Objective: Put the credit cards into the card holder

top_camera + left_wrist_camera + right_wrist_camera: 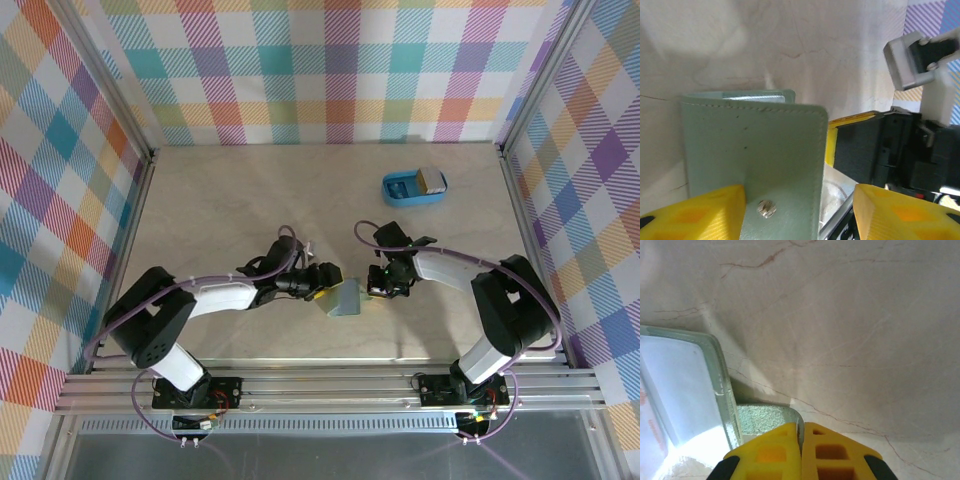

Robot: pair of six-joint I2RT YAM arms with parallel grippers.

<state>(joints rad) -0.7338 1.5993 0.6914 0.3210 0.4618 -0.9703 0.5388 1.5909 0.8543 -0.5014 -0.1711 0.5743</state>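
Note:
The sage-green card holder (346, 298) stands on edge at the front middle of the table, between my two grippers. In the left wrist view its flap (752, 160), with a metal snap, rests against one of my left gripper's fingers (695, 215); a gap separates it from the other. The left gripper (800, 215) is open around it. My right gripper (801, 450) is shut on a green corner of the card holder (765, 417), beside its clear window pocket (675, 390). A tan credit card (433, 181) lies in the blue tray.
The blue plastic tray (403, 189) sits at the back right of the table. Checked walls and metal posts close in the sides and back. A metal rail runs along the front by the arm bases.

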